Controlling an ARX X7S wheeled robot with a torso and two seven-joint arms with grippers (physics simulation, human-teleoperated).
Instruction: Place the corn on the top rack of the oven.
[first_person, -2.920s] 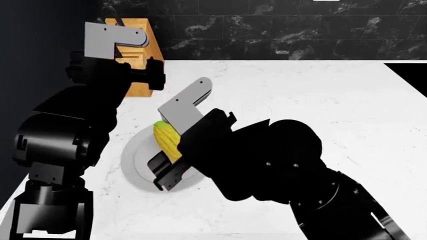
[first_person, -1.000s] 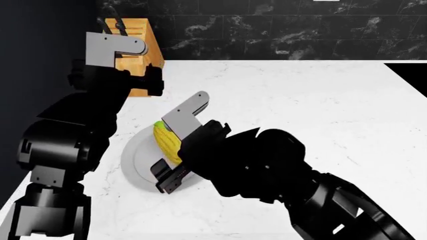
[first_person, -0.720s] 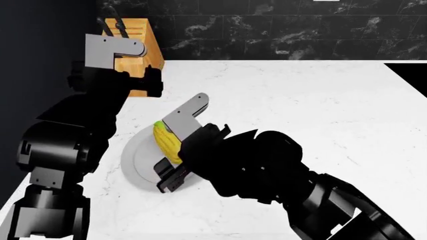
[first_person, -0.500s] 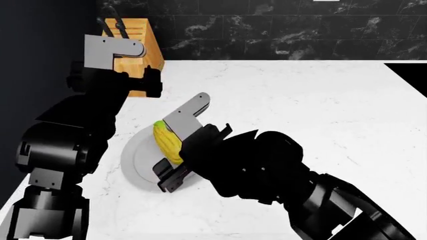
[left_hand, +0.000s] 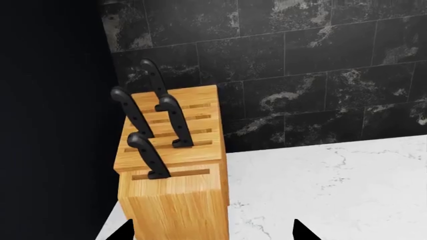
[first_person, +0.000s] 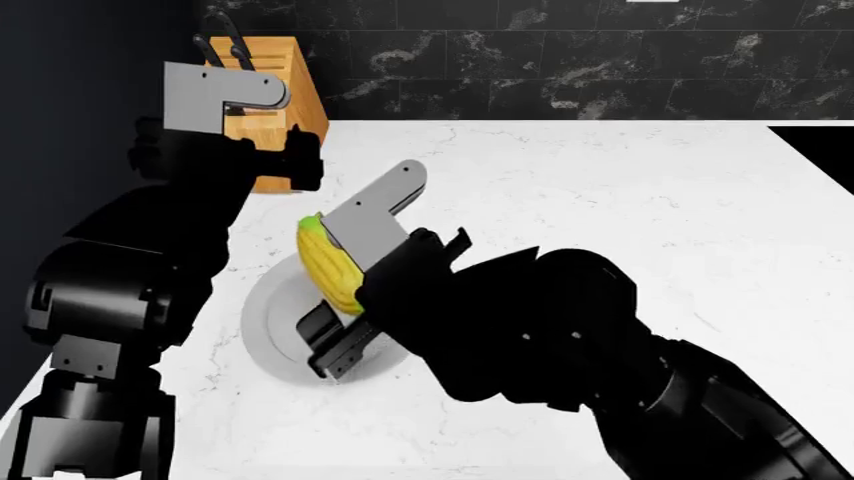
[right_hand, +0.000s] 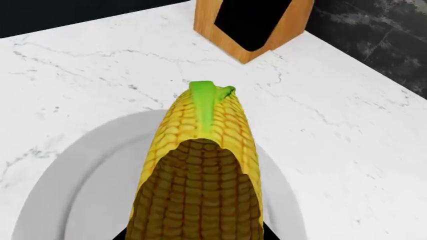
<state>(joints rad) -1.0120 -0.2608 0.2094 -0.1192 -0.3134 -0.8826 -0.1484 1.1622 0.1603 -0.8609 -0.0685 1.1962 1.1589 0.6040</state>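
Now, right claw (first_person: 350, 290) gripping corn (first_person: 327, 265), above plate (first_person: 274, 325)

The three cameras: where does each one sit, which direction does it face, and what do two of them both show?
Head view: from the robot's head, down over the white counter; both black arms, right tool around the corn above the plate.
Left wrist view: near the left tool, facing the knife block and black tiled wall; only two dark tips show.
Right wrist view: behind the right tool, along the corn.
Shared: all three show the knife block.
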